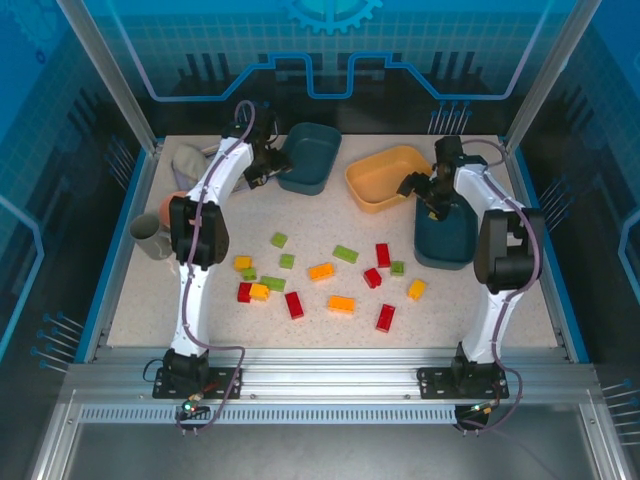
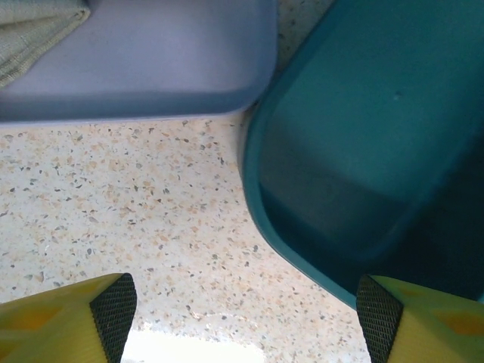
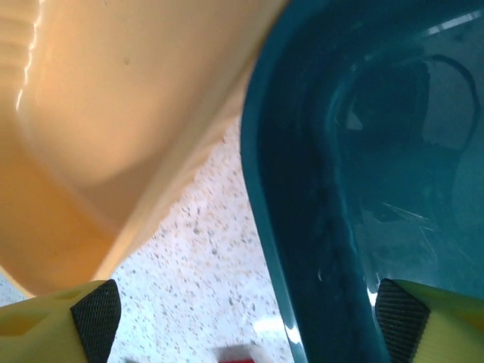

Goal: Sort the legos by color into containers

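Red, light green and orange-yellow legos lie scattered over the middle of the table, among them a red one [image 1: 383, 254], a green one [image 1: 345, 254] and an orange one [image 1: 321, 271]. One dark teal container [image 1: 310, 155] stands at the back. My left gripper [image 1: 272, 165] [image 2: 246, 302] is open at its left rim [image 2: 302, 257], gripping nothing. A yellow-orange container [image 1: 385, 177] [image 3: 113, 113] and a second teal container [image 1: 445, 235] [image 3: 318, 227] stand at the right. My right gripper [image 1: 420, 190] [image 3: 246, 310] is open astride that teal rim. A red lego [image 3: 238, 354] shows just below it.
A lavender tub [image 2: 136, 60] with a greenish cloth [image 2: 38, 30] sits right beside the back teal container. A grey cup [image 1: 150, 237] and a pink bowl [image 1: 176, 203] stand along the left edge. Blue rails border the table.
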